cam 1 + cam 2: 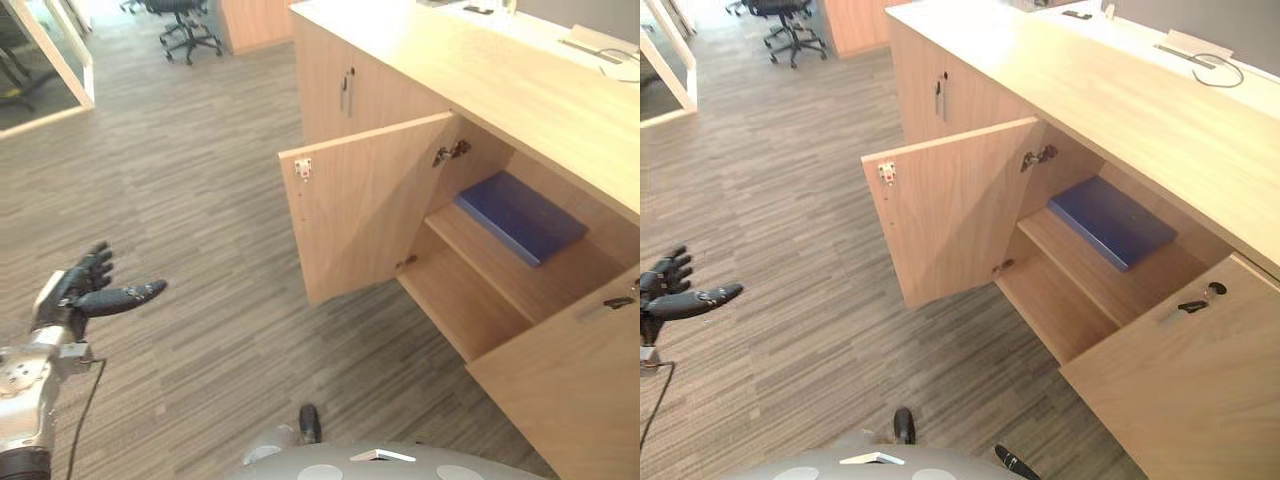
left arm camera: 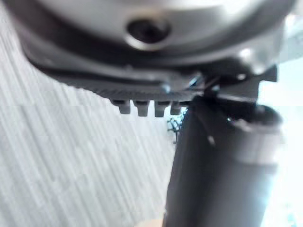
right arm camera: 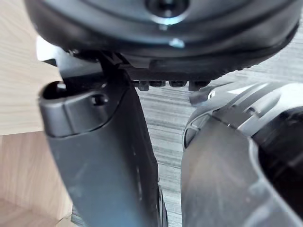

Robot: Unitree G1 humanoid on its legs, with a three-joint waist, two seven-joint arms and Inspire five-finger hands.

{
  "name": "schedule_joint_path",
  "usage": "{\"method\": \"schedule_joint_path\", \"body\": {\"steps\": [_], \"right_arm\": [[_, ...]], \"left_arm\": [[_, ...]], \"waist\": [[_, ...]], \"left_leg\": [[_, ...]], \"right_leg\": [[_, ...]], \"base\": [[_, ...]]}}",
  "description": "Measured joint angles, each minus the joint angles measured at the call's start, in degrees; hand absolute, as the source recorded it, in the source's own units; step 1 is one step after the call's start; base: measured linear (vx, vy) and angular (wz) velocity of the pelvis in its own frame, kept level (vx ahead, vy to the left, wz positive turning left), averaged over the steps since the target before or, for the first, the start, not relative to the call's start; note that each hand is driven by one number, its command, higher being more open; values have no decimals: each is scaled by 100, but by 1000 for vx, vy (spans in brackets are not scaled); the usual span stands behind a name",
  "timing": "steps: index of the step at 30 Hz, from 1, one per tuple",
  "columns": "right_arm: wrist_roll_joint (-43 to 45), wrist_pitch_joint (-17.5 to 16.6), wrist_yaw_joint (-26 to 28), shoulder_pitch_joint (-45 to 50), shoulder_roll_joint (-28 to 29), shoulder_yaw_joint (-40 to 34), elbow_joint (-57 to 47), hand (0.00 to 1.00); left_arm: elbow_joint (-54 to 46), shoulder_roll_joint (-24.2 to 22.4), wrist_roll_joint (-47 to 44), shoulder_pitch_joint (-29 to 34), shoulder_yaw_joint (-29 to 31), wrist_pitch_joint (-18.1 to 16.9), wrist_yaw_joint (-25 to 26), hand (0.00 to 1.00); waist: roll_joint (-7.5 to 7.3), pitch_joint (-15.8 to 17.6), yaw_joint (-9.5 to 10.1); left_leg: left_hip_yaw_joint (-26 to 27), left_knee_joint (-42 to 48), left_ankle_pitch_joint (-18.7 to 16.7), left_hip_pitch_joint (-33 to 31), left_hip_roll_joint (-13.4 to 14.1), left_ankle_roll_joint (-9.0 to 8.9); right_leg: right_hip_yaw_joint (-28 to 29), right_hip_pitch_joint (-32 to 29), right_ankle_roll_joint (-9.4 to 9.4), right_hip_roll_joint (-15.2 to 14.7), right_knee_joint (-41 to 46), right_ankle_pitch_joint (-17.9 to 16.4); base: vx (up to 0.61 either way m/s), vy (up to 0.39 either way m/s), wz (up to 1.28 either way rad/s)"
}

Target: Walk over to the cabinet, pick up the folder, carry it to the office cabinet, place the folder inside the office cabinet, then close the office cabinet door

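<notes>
Left of the light-wood office cabinet (image 1: 480, 80), the dark left hand (image 1: 80, 290) spreads straight, empty fingers, the right hand (image 3: 104, 156) shows fingers end-on, seemingly straight and holding nothing, the cabinet's wooden door (image 1: 365, 205) stands open, the flat blue folder (image 1: 520, 215) lies on its inner shelf, and a black office chair (image 1: 185, 25) is cut off beyond.

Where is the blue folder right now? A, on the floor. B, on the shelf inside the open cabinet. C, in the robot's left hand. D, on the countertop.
B: the blue folder lies flat on the shelf inside the cabinet, whose door stands open.
</notes>
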Motion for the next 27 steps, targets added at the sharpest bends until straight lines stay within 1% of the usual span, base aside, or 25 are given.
{"method": "schedule_joint_path", "body": {"steps": [1, 2, 3, 4, 5, 6, 7, 8, 9, 10, 11, 12, 13, 14, 15, 16, 18, 20, 21, 22, 25, 26, 27], "right_arm": [[11, 2, 6, -21, -12, 1, -1, 100], [61, 18, 12, -28, -36, 11, 24, 100], [100, 27, 29, -23, -31, 42, 52, 100], [100, 29, 29, -23, -28, 93, 52, 100], [104, 26, 25, -27, -38, 240, 44, 100], [107, 20, 25, -28, -46, 252, 43, 100], [108, 18, 14, -25, -72, 298, 43, 100], [125, 8, 9, -26, -82, 341, 35, 100], [223, 1, -2, -25, -117, 432, 32, 100], [263, -1, -2, -11, -131, 458, 33, 100], [295, 0, 3, -11, -130, 461, 35, 100], [327, -1, 7, -12, -130, 463, 35, 100], [330, -5, 8, -3, -135, 475, 35, 100], [331, 0, -12, 7, -152, 588, 40, 100], [331, -4, -22, -1, -169, 680, 35, 100], [331, -16, -53, -15, -186, 775, -11, 100], [330, -42, -83, -37, -206, 924, -41, 100], [336, -98, -100, -38, -219, 1045, -66, 100], [368, -110, -109, -65, -251, 1133, -68, 100], [437, -115, -107, -70, -279, 1159, -69, 100], [455, -124, -129, -121, -373, 1353, -72, 100], [464, -124, -138, -151, -390, 1395, -72, 100], [521, -136, -146, -143, -391, 1420, -73, 100]], "left_arm": [[122, 0, 88, -168, 5, -12, 86, 100], [425, 0, 178, -531, -14, -36, 243, 100], [807, 18, 180, -950, -34, -88, 391, 100], [989, 47, 184, -1154, -70, -99, 488, 100], [1435, 167, 254, -1623, -241, -126, 696, 100], [1622, 204, 325, -1812, -329, -129, 745, 100], [1968, 293, 405, -2098, -516, -135, 837, 100], [2107, 327, 416, -2223, -567, -137, 866, 100], [2404, 407, 418, -2499, -702, -148, 934, 100], [2828, 545, 480, -2890, -954, -179, 965, 100], [3017, 646, 567, -3056, -1103, -201, 965, 100], [3274, 811, 659, -3303, -1355, -228, 954, 100], [3389, 856, 677, -3489, -1512, -236, 952, 100], [3515, 856, 741, -3739, -1791, -281, 962, 100], [3568, 856, 864, -3826, -2019, -313, 949, 100], [3706, 823, 932, -4000, -2441, -358, 903, 100], [3776, 803, 1062, -4090, -2706, -363, 855, 100], [3988, 708, 1073, -4301, -2901, -368, 843, 100], [4102, 663, 1077, -4406, -3037, -369, 841, 100], [4191, 620, 1084, -4474, -3093, -368, 841, 100], [4457, 481, 1206, -4717, -3389, -363, 830, 100], [4594, 458, 1266, -4788, -3470, -342, 882, 100], [4795, 454, 1279, -4878, -3482, -334, 919, 100]], "waist": [[34, 4, -1], [82, -18, -9], [92, -17, -31], [79, -9, -60], [41, 10, -177], [26, 21, -212], [-14, 10, -321], [-13, 11, -369], [-9, 18, -459], [-22, 29, -510], [-46, 42, -544], [-87, 53, -655], [-76, 82, -713], [-96, 150, -750], [-103, 154, -790], [-101, 159, -849], [-99, 161, -937], [-97, 181, -965], [-129, 236, -968], [-127, 261, -963], [-80, 318, -1042], [-42, 342, -1098], [-21, 355, -1095]], "left_leg": [[3, 0, 15, 1, 8, 10], [26, -3, 46, 36, 43, -23], [80, -4, 48, 73, 75, -31], [103, -5, 47, 85, 81, -32], [143, -5, 42, 98, 82, -32], [185, -6, 31, 114, 87, -33], [268, -5, -17, 130, 88, 10], [303, -5, -30, 129, 101, 28], [414, -4, -42, 122, 155, 34], [521, -4, -57, 117, 207, 46], [569, -4, -62, 122, 222, 52], [687, -4, -82, 123, 248, 53], [755, -5, -94, 129, 274, 28], [848, -5, -111, 202, 284, -9], [924, -5, -137, 247, 292, -23], [1034, -6, -181, 308, 315, -44], [1121, -6, -217, 331, 331, -58], [1225, -6, -238, 333, 359, -77], [1304, -6, -230, 393, 380, -124], [1339, -6, -234, 419, 392, -141], [1445, -5, -240, 422, 419, -152], [1500, -4, -250, 430, 443, -165], [1532, -3, -258, 456, 454, -178]], "right_leg": [[11, -2, -14, 8, -5, 21], [66, 9, -61, 1, -21, 68], [152, 8, -114, 11, -30, 104], [167, 8, -123, 13, -40, 110], [211, 5, -121, 15, -60, 111], [252, -6, -119, 17, -66, 114], [346, -22, -79, 35, -81, 169], [394, -48, -74, 44, -94, 214], [517, -128, -89, 74, -93, 302], [634, -206, -102, 101, -85, 387], [657, -226, -101, 106, -88, 412], [744, -296, -101, 108, -88, 473], [789, -332, -97, 111, -87, 508], [846, -327, -131, 102, -75, 536], [933, -333, -164, 97, -77, 558], [1004, -338, -196, 100, -74, 585], [1062, -370, -201, 99, -78, 588], [1102, -420, -202, 110, -96, 590], [1124, -408, -203, 121, -104, 591], [1151, -402, -205, 129, -107, 590], [1257, -405, -222, 165, -241, 594], [1300, -408, -299, 198, -298, 628], [1347, -410, -350, 221, -298, 649]], "base": [[-44, 16, -7], [-35, 34, -24], [-18, 34, -27], [-22, 28, -26], [-23, 12, -19], [-38, 22, -30], [-25, 26, -31], [-25, 49, -47], [-13, 58, -52], [-17, 61, -55], [-16, 54, -53], [-10, 54, -45], [-5, 60, -54], [0, 53, -49], [10, 55, -56], [10, 41, -44], [14, 14, -35], [21, -28, -34], [22, -42, -31], [28, -58, -33], [59, -57, -24], [66, -35, -23], [69, -28, -23]]}}
